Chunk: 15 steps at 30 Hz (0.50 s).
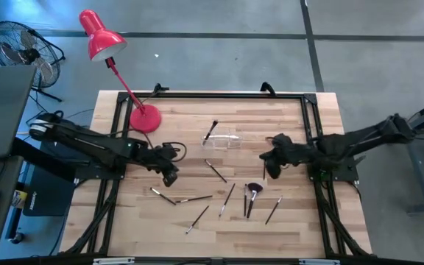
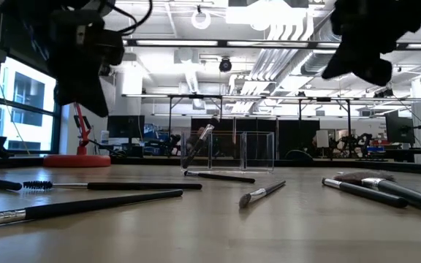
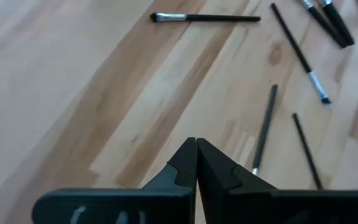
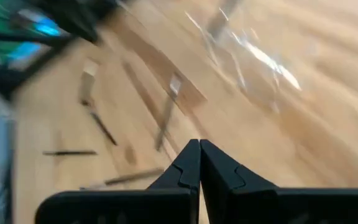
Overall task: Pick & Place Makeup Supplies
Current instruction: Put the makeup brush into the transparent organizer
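Both arms up over wooden table (image 1: 293, 228), left gripper (image 1: 169, 175) and right gripper (image 1: 272, 168) pinched closed, holding nothing. One brush (image 1: 211, 131) leans in clear holder (image 1: 225, 140); remaining makeup brushes (image 1: 250, 196) scattered nearby. Risk: thin handles roll, closed tips nudge holder, probably light.

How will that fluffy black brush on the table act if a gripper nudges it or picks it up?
The fluffy black brush has a thin, round-looking handle lying flat on the wooden table, so a nudge would probably roll or spin it. It looks stiff and light. The soft head would likely squash, so gripping the handle seems safer.
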### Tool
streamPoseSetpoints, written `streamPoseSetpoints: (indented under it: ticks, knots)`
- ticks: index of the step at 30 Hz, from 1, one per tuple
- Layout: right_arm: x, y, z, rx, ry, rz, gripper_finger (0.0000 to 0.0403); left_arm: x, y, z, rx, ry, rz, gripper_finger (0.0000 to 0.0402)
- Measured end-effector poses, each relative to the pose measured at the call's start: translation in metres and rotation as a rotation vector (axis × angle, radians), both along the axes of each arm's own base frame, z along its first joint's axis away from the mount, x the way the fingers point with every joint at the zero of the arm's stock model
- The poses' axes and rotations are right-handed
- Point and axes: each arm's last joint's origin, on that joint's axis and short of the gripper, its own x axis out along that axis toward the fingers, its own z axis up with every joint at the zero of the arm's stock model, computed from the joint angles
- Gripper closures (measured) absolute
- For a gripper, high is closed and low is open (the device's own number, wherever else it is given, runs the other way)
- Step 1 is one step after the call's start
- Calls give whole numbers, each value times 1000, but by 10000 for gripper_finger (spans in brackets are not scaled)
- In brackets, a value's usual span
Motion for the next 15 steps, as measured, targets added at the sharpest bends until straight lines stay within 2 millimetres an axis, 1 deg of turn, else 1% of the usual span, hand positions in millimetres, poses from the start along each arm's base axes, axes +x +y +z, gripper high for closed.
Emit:
streamPoseSetpoints:
  ticks: [4, 7, 11, 15]
  knots:
    - [18, 3, -2, 78, 277, -159, 403, -8, 2, 6, 36, -43, -11, 401]
    - [29, 0, -8, 95, 423, -281, 403, -9, 3, 10, 62, -66, -36, 401]
    - [43, -9, -25, 130, 505, -438, 403, -10, 3, 10, 84, -65, -67, 401]
    - [52, -18, -43, 169, 555, -567, 403, -11, 2, 10, 74, -54, -106, 401]
